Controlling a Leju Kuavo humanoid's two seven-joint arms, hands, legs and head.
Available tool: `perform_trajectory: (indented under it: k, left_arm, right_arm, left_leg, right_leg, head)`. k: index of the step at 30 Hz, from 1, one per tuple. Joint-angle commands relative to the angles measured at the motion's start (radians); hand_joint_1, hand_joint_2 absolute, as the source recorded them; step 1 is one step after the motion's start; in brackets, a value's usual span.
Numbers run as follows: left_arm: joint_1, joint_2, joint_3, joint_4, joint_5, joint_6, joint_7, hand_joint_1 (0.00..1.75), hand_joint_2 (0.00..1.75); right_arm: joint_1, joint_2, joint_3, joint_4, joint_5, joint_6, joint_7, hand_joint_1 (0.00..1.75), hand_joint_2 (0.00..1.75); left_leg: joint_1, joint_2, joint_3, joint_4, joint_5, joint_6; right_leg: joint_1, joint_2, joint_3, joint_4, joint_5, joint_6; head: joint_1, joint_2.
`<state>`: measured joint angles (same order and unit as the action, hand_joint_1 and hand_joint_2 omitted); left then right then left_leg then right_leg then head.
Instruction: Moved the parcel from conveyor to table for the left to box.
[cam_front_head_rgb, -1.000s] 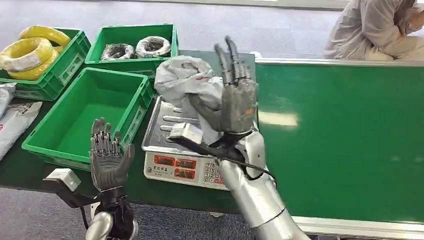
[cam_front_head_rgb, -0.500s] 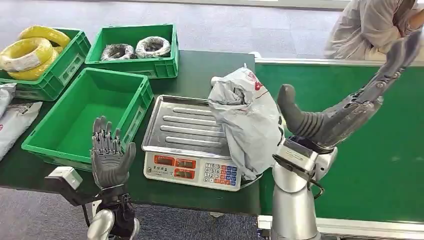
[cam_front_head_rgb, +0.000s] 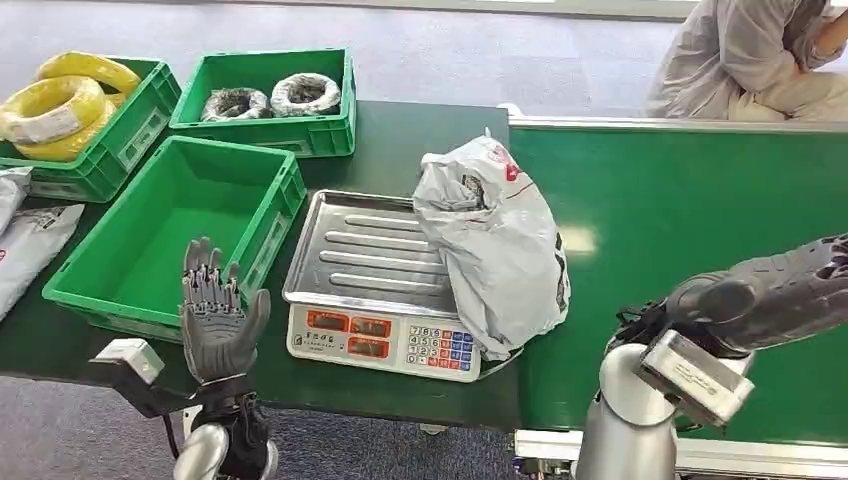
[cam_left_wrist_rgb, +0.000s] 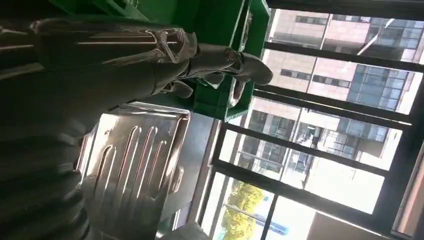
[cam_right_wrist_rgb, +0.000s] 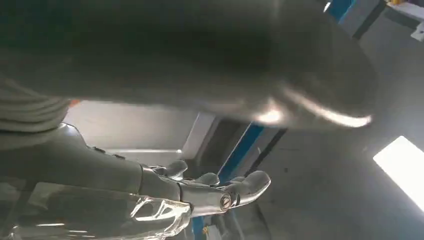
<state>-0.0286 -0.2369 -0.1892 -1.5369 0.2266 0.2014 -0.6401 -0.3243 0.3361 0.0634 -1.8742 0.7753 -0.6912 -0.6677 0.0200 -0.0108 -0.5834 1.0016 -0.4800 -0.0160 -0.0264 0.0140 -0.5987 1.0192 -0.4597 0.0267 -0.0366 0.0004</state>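
Note:
The parcel (cam_front_head_rgb: 495, 240), a crumpled grey plastic mailer bag with red print, lies on the right part of the steel scale tray (cam_front_head_rgb: 350, 250), draping over the tray's right edge toward the conveyor. My right hand (cam_front_head_rgb: 775, 290) is raised over the green conveyor belt (cam_front_head_rgb: 690, 220), well right of the parcel, fingers stretched out and holding nothing; its fingers (cam_right_wrist_rgb: 220, 192) show spread in the right wrist view. My left hand (cam_front_head_rgb: 215, 320) stands upright at the table's front edge, palm away from me, fingers apart and empty. Its fingers (cam_left_wrist_rgb: 220, 62) also appear in the left wrist view.
An empty green bin (cam_front_head_rgb: 175, 235) sits left of the scale (cam_front_head_rgb: 385, 340). Behind it are a green bin with cable coils (cam_front_head_rgb: 270, 95) and another with yellow coils (cam_front_head_rgb: 70, 105). Grey mailer bags (cam_front_head_rgb: 25, 240) lie at the far left. A person (cam_front_head_rgb: 760, 60) sits beyond the conveyor.
My right hand let go of the parcel onto the scale tray, then swung right and up over the conveyor. The parcel has settled. The left hand has stayed still.

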Motion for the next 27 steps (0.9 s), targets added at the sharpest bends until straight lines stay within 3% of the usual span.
perform_trajectory:
  k: [1,4,5,6,7,8,11,13,18,27]
  left_arm:
    - [0.057,-0.005,0.020,-0.021,-0.020,0.019,0.013,0.00,1.75]
    - [0.057,-0.005,0.020,-0.021,-0.020,0.019,0.013,0.00,1.75]
    - [0.078,-0.013,0.031,-0.046,-0.028,0.031,0.012,0.00,1.75]
    - [0.084,-0.007,0.031,-0.054,-0.033,0.027,0.017,0.00,1.75]
    - [0.078,0.001,0.025,-0.045,-0.034,0.010,0.026,0.00,1.75]
    - [0.068,0.008,0.018,-0.031,-0.031,0.001,0.027,0.00,1.75]
    - [0.033,0.031,-0.002,0.010,0.002,-0.011,0.013,0.00,1.75]
    - [0.022,0.037,-0.013,0.023,0.013,-0.015,0.013,0.00,1.75]
    - [0.036,0.042,-0.019,0.021,0.015,-0.014,0.013,0.00,1.75]
    - [0.039,0.042,-0.020,0.021,0.016,-0.015,0.013,0.00,1.75]
  right_arm:
    - [-0.101,0.013,-0.186,0.220,0.421,-0.007,0.353,0.00,0.00]
    - [-0.101,0.013,-0.186,0.220,0.421,-0.007,0.353,0.00,0.00]
    - [-0.138,-0.015,-0.191,0.442,0.615,0.008,0.589,0.00,0.00]
    - [-0.169,-0.064,-0.180,0.522,0.722,0.133,0.756,0.00,0.00]
    - [-0.231,-0.135,-0.178,0.658,0.770,0.183,0.866,0.00,0.00]
    - [-0.283,-0.178,-0.195,0.776,0.758,0.217,0.898,0.00,0.00]
    - [-0.446,-0.293,-0.242,1.131,0.762,0.257,0.918,0.00,0.00]
    - [-0.505,-0.332,-0.268,1.264,0.758,0.239,0.903,0.00,0.00]
    - [-0.503,-0.340,-0.272,1.290,0.766,0.255,0.913,0.00,0.00]
    - [-0.499,-0.340,-0.272,1.289,0.765,0.253,0.911,0.00,0.00]
  left_leg:
    - [0.000,0.003,0.003,-0.001,0.000,0.001]
    - [0.000,0.004,0.004,-0.001,-0.001,0.001]
    - [0.000,0.003,0.005,-0.002,0.000,0.001]
    - [0.000,0.003,0.005,-0.002,0.000,0.001]
    - [0.001,0.006,0.007,-0.003,0.000,0.001]
    - [0.001,0.007,0.006,-0.003,0.000,0.001]
    - [0.000,0.008,0.008,-0.003,0.001,0.002]
    - [0.000,-0.001,0.004,-0.001,0.002,0.002]
    - [-0.001,-0.005,0.005,-0.004,0.004,0.004]
    - [-0.001,-0.003,0.003,-0.002,0.002,0.002]
  right_leg:
    - [0.001,0.001,0.003,-0.001,0.000,-0.002]
    - [0.001,0.002,0.004,-0.002,0.001,-0.001]
    - [0.001,0.001,0.004,-0.002,0.001,-0.002]
    - [0.001,0.001,0.004,-0.002,0.001,-0.002]
    - [0.001,0.004,0.006,-0.004,0.002,-0.002]
    - [0.001,0.005,0.006,-0.004,0.002,-0.002]
    - [0.001,0.006,0.006,-0.004,0.003,-0.001]
    - [0.000,-0.003,0.006,-0.002,0.002,0.000]
    - [0.000,-0.009,0.008,-0.005,0.004,-0.002]
    - [0.000,-0.006,0.004,-0.002,0.002,-0.002]
  head:
    - [0.000,0.000]
    - [0.000,0.000]
    - [0.000,0.000]
    - [0.000,0.000]
    - [0.001,0.000]
    - [-0.001,0.000]
    - [-0.001,0.000]
    - [0.001,0.000]
    - [0.000,0.000]
    - [0.000,0.000]
